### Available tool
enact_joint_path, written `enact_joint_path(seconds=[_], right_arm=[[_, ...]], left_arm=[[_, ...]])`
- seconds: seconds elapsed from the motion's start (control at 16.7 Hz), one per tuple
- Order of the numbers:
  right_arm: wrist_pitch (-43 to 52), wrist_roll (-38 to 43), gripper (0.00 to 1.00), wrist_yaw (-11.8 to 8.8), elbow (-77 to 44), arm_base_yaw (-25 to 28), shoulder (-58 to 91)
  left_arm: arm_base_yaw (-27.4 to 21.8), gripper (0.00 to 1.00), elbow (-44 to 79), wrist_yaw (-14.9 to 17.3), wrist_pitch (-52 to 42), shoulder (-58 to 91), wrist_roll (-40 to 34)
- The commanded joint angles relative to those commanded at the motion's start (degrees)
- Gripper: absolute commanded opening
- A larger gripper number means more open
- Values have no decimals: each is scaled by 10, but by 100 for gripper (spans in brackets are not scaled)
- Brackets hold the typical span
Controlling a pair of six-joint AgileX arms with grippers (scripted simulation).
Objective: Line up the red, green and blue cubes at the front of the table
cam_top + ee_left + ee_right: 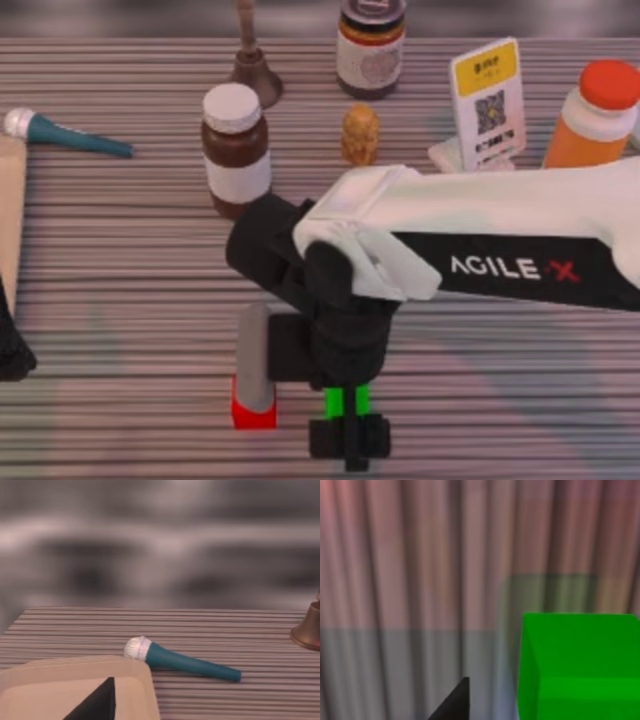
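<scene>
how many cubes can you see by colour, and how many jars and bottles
red cube: 1
green cube: 1
blue cube: 0 in view
jars: 2
orange bottle: 1
total: 5

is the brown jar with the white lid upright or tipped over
Upright. In the top view the brown jar stands on the table with its white lid facing up, label band level.
</scene>
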State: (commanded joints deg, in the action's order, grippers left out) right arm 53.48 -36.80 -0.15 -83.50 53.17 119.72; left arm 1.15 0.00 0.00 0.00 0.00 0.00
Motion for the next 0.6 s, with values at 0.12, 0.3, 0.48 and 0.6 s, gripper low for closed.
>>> enact_joint_path(seconds=[0.12, 0.3, 0.48, 0.6], right_arm=[[0, 0, 100, 0, 0, 0, 0], [0, 0, 100, 0, 0, 0, 0], [0, 0, 100, 0, 0, -1, 0], [10, -1, 100, 0, -9, 0, -3]], left_arm=[[0, 100, 0, 0, 0, 0, 0], [0, 100, 0, 0, 0, 0, 0], [0, 100, 0, 0, 0, 0, 0], [0, 100, 0, 0, 0, 0, 0]])
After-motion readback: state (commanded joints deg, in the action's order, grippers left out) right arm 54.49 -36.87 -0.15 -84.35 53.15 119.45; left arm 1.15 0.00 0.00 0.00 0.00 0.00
